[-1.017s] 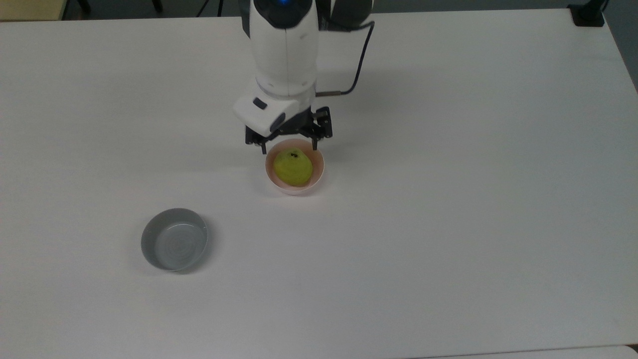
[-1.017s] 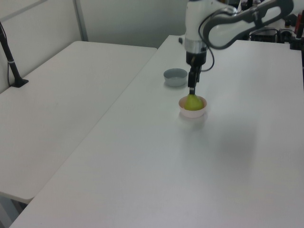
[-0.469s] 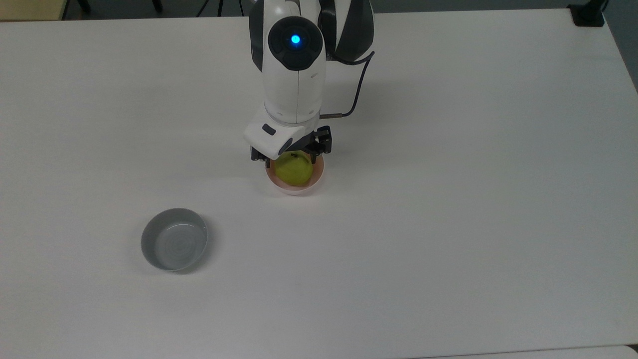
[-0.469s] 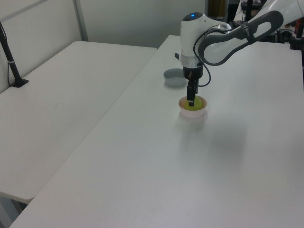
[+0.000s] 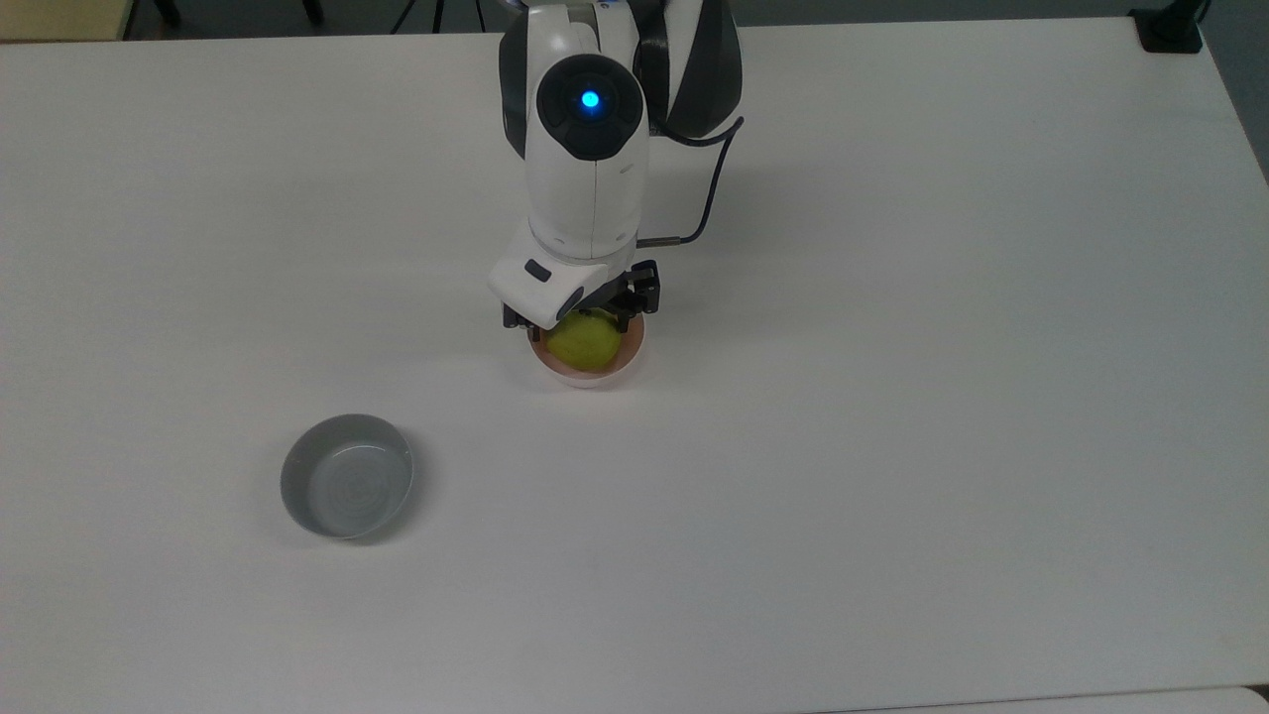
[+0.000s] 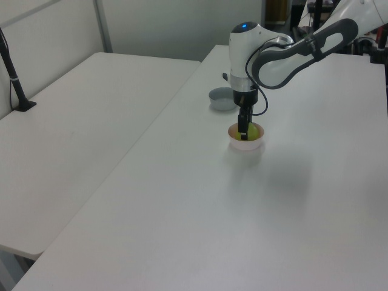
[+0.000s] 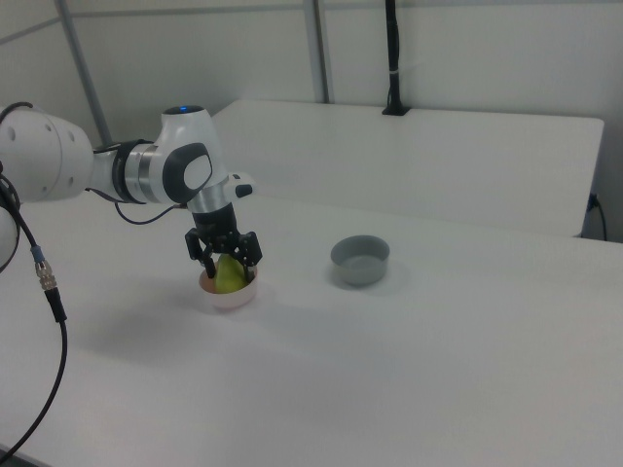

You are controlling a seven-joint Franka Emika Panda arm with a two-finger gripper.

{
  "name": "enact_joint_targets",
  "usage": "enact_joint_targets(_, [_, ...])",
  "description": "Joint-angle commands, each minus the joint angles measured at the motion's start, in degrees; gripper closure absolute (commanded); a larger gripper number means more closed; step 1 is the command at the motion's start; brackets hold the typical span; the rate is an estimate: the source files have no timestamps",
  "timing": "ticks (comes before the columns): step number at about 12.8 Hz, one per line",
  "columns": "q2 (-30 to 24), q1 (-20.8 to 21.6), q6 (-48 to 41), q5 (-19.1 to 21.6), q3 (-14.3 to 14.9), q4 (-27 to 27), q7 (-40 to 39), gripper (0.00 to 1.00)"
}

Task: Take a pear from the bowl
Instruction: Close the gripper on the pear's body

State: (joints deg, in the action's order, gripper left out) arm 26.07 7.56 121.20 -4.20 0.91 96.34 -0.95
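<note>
In the top view, the grey bowl [image 5: 347, 477] is met first, standing upright on the white counter [image 5: 892, 446] toward the top view's lower left, well apart from everything else. Farther in, near the middle of the counter, the pink bowl [image 5: 587, 371] is seen with the pear [image 5: 585, 342] lying inside it; only the nearer part of the yellow-green fruit is left uncovered, the rest being overlapped by the gripper [image 5: 579, 319], which is lowered from above into the bowl's mouth. In the right view the gripper [image 7: 224, 255] is shown with its two dark fingers [image 7: 249, 249] spread to either side of the pear [image 7: 229, 275], one on each flank, the jaws set about as wide as the fruit. Whether the pads are actually pressed against the skin cannot be told; the pear appears to be seated in the pink bowl [image 7: 230, 293]. In the left view, a finger is seen reaching down into the pink bowl [image 6: 246, 142] in front of the pear [image 6: 250, 132], with the grey bowl [image 6: 222, 98] beyond it. Farthest back, the white arm [image 5: 590, 149] is seen standing over the bowl, a blue light lit on its top.
</note>
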Motion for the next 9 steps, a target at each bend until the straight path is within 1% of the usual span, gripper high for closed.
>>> enact_joint_targets(1, [0.2, 0.4, 1.6, -1.0, 0.2, 0.0, -0.1, 0.31])
enact_joint_targets(2, [0.1, 0.4, 1.5, -1.0, 0.2, 0.1, -0.2, 0.41])
enact_joint_targets(3, [0.0, 0.4, 1.4, -1.0, 0.2, 0.0, -0.2, 0.44])
enact_joint_targets(5, [-1.2, 0.4, 0.7, -0.9, 0.2, 0.0, 0.0, 0.44])
enact_joint_targets(9, [-6.2, 0.6, -4.6, -0.5, 0.1, -0.5, 0.2, 0.44])
